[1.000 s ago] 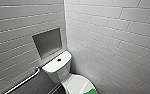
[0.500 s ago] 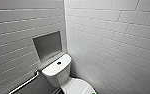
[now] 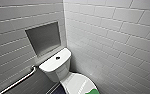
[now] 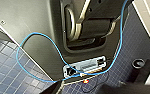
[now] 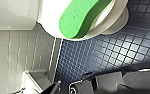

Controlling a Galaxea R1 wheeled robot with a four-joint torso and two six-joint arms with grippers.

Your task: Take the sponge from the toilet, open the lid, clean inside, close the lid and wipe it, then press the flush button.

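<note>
Closest in, the left gripper [image 4: 81, 91] hangs low beside the robot's own base, where a blue cable [image 4: 33, 37] loops across the housing above the dark blue tiled floor [image 5: 103, 52]. It is spread open. So is the right gripper [image 5: 108, 83], a blur of dark shapes at the near edge of its wrist view.

Just beyond that gripper lies the sponge [image 5: 83, 16], flat on the closed lid [image 3: 76, 83] of the toilet [image 3: 58, 75], at the lid's front edge and untouched. Across a strip of floor, it sits ahead of the right gripper and well apart from it. Its long axis runs slantwise to the gripper's line of approach and roughly follows the curve of the lid's rim.

In the head view the green pad rests on the front right of the lid, so I judge the right arm the nearer and better placed for the pickup.

Farther back, the flush button [image 3: 57, 58] sits in the middle of the tank top [image 3: 51, 65]. Behind it the white tiled walls meet in a corner, with a recessed niche [image 3: 43, 37] above the tank and a grab bar [image 3: 18, 81] on the left-hand wall.
</note>
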